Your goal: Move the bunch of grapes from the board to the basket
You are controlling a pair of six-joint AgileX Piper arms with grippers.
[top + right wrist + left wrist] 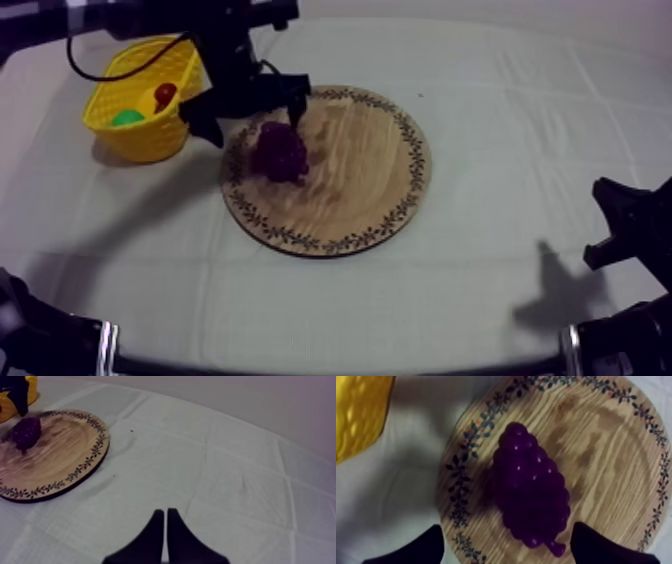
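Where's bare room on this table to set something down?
Free: the half of the round wooden board right of the purple bunch of grapes, and the grey-white cloth between board and right gripper. Crowded: yellow basket to grapes, where the open left gripper hovers.

table [500, 270] carries wooden board [355, 175] and yellow basket [145, 138]

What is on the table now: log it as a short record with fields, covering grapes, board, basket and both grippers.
wooden board: flat on the cloth, mid-table
yellow basket: beside the board, holding a small red fruit and a green item
grapes: lying on the board, on its basket side, not gripped
left gripper: over the grapes, fingers open, one each side of the bunch
right gripper: over bare cloth away from the board, fingers shut on nothing
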